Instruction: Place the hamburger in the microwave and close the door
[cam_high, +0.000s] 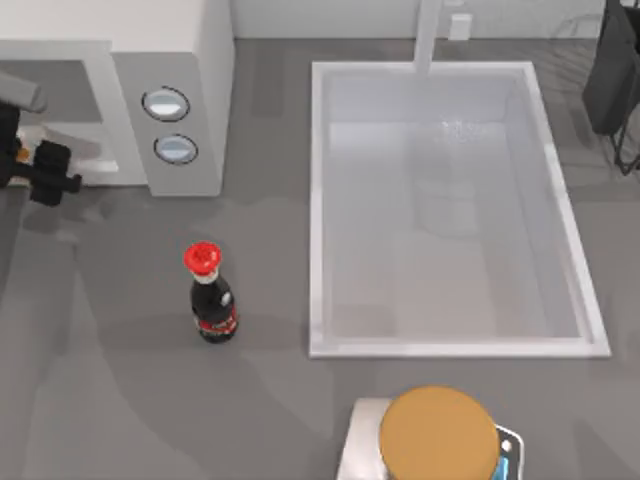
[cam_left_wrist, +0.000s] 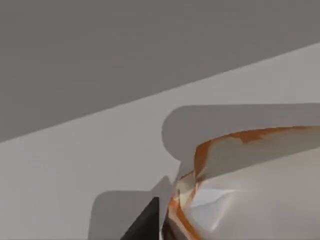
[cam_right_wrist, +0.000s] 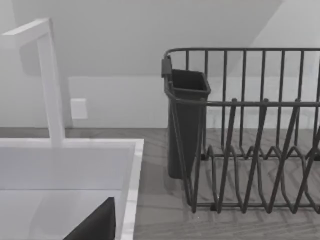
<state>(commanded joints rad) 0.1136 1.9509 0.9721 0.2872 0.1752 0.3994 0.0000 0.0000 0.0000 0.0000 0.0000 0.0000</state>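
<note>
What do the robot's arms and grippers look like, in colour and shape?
In the top view the left gripper at the table's left edge by the microwave is black and blocky, with a small orange mark and a grey link above it. A black wedge-shaped part also shows in each wrist view. No cables or labels can be made out.

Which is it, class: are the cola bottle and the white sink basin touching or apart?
Apart. The top view shows a strip of bare grey table between the bottle and the left rim of the sink.
</note>
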